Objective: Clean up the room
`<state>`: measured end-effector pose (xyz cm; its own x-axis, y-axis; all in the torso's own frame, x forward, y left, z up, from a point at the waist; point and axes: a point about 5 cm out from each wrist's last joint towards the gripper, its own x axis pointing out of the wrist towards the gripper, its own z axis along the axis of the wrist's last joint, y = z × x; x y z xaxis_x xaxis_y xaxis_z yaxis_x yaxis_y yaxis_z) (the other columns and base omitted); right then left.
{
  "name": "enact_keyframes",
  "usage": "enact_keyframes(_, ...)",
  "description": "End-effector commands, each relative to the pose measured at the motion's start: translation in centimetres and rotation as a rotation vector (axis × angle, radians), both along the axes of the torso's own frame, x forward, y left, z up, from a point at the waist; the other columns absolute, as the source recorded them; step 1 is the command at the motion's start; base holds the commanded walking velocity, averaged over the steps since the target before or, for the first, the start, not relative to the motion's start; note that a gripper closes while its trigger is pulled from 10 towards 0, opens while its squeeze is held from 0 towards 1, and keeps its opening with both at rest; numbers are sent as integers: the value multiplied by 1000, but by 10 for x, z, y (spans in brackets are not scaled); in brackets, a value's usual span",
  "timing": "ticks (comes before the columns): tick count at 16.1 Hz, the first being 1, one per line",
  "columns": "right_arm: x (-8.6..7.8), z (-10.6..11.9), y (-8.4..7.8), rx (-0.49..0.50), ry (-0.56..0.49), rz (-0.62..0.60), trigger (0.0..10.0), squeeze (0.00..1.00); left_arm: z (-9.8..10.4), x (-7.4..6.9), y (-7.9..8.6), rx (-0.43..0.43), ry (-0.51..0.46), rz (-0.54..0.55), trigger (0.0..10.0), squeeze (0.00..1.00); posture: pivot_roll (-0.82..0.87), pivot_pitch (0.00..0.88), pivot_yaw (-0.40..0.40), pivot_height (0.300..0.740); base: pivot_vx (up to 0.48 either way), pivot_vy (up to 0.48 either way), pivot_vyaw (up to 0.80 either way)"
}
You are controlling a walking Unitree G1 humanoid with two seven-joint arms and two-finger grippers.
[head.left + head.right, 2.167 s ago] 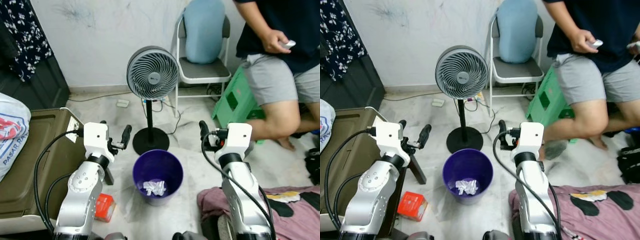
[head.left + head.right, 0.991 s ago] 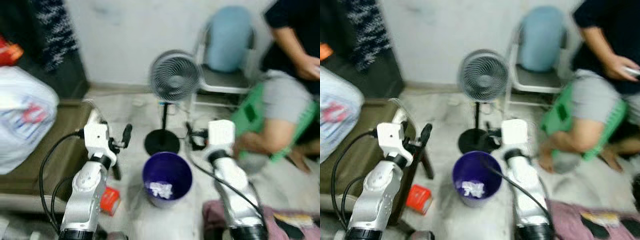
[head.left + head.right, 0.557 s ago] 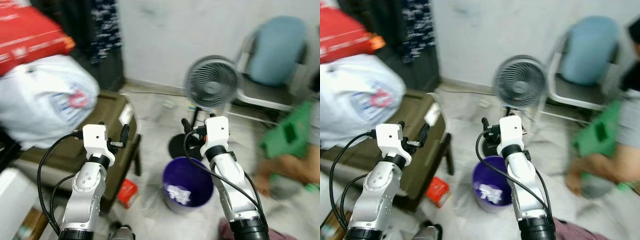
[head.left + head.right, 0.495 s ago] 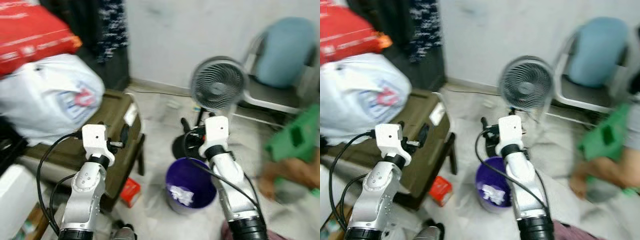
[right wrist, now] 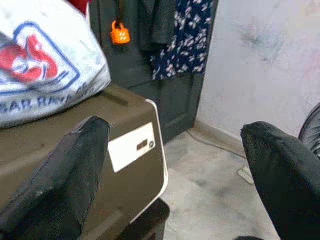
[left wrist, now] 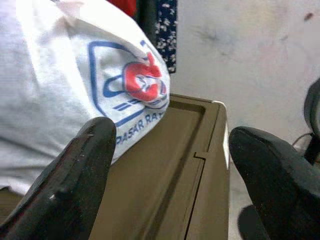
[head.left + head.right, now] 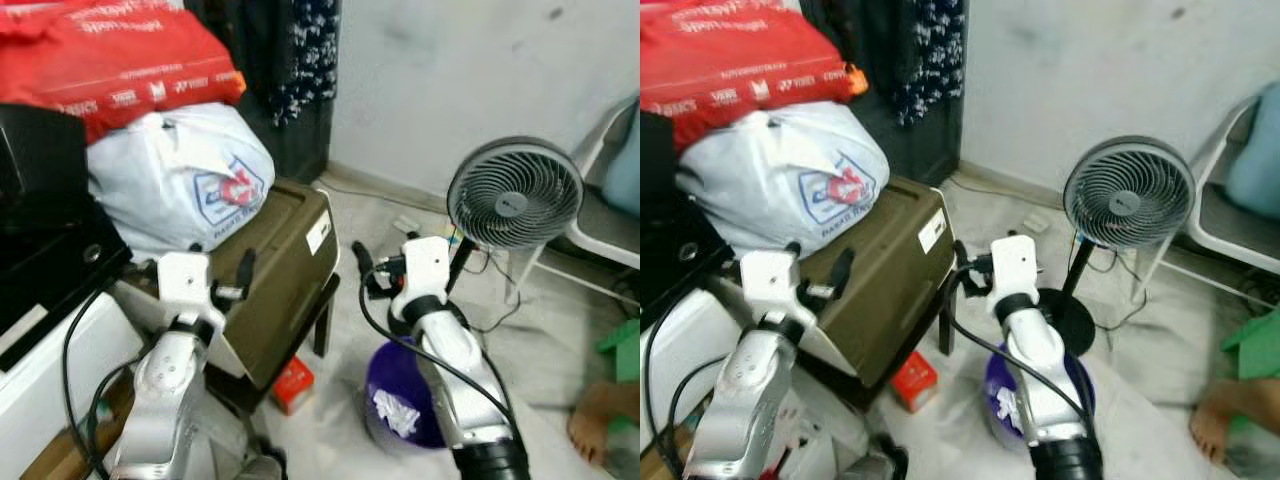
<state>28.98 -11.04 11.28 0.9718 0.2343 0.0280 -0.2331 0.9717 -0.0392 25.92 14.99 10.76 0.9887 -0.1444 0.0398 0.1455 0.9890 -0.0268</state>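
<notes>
Compared with two seconds before, the camera had swung left, bringing the olive box [image 7: 275, 270] and white bag [image 7: 180, 185] more fully into view. Near the lower centre, the purple bin [image 7: 385, 405] already held crumpled paper [image 7: 397, 413]; the small red carton [image 7: 293, 384] lay on the floor beside it, uncollected. Left claw [image 6: 165, 165] and right claw [image 5: 175, 165] both gaped wide, holding nothing. Farther off, upper right, stood the fan [image 7: 514, 192].
</notes>
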Motion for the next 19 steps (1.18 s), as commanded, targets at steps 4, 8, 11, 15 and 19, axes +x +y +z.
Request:
enact_keyframes(4, 0, 2, -2, -15, -14, 4, 10000, 0, 6, 2, -6, 17, -21, -41, 10000, 0, 44, 0, -46, 740, 0, 0, 400)
enact_keyframes(8, 0, 2, -1, -17, -19, 18, 10000, 0, 7, 1, -7, 21, -31, -37, 10000, 0, 47, 0, -52, 740, 0, 0, 800)
enact_keyframes(11, 0, 4, 1, -25, -29, 25, 10000, 0, 10, -1, -8, 30, -50, -48, 10000, 0, 48, 0, -53, 740, 0, 0, 800)
enact_keyframes(15, 0, 4, 0, -28, -33, 26, 10000, 0, 10, -4, -8, 47, -51, -56, 10000, 0, 49, 0, -54, 740, 0, 0, 800)
enact_keyframes(19, -1, 5, 0, -35, -41, 29, 10000, 0, 14, -6, -6, 90, -73, -34, 10000, 0, 51, 0, -54, 740, 0, 0, 800)
